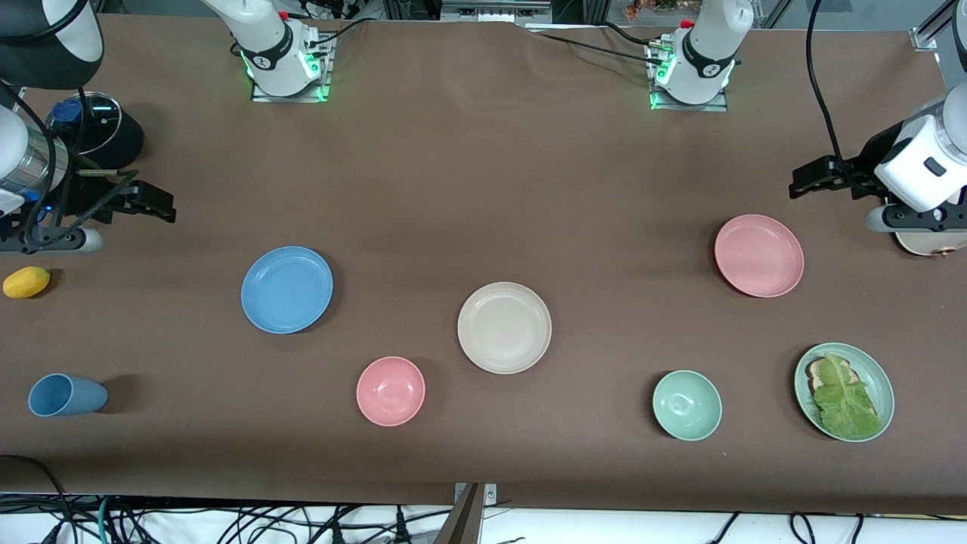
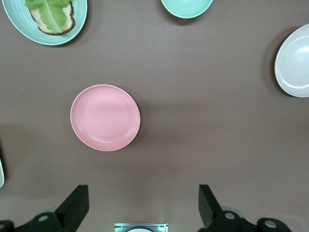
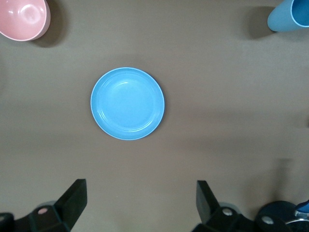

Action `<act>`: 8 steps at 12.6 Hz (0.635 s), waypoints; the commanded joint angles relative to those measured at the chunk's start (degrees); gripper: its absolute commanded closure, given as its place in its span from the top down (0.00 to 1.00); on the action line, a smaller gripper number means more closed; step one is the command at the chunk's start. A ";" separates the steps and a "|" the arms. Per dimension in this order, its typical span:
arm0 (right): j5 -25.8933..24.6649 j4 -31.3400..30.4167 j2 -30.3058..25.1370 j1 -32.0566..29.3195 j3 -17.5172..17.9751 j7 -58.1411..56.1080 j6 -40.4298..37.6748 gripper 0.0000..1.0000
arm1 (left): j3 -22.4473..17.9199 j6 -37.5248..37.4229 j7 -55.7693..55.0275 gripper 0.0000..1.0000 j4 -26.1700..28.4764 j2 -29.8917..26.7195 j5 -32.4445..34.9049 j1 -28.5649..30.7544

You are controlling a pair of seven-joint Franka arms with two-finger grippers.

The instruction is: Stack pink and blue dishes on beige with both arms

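Front view shows four plates on the counter (image 1: 483, 189): one blue plate (image 1: 287, 289), one pink plate (image 1: 758, 255), one beige plate (image 1: 504, 327) between them and nearer the camera, all lying flat and empty, and one green plate (image 1: 880, 378) carrying bread (image 1: 816, 372) under lettuce (image 1: 842, 400). Two bowls, pink bowl (image 1: 390, 391) and green bowl (image 1: 687, 405), are empty. One blue cup (image 1: 66, 395) lies on its side. The left gripper (image 2: 142, 205) hangs wide open and empty above the counter near the pink plate; the right gripper (image 3: 141, 203) likewise near the blue plate.
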State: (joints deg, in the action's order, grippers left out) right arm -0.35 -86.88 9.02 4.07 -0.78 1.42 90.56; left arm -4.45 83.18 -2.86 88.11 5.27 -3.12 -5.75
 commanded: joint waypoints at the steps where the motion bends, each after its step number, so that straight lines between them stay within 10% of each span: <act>1: -0.17 -0.57 -1.03 -0.56 0.70 0.25 0.23 1.00 | 0.06 -1.00 0.57 1.00 -1.62 0.70 -0.65 0.47; 8: -0.17 -0.48 -0.94 -0.56 0.70 0.25 0.58 1.00 | 0.06 -1.00 0.57 1.00 -1.62 0.70 -0.65 0.47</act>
State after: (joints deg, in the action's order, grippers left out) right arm -0.35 -86.88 9.02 4.07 -0.78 1.42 90.67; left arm -4.45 83.18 -2.86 88.11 5.30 -3.12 -5.75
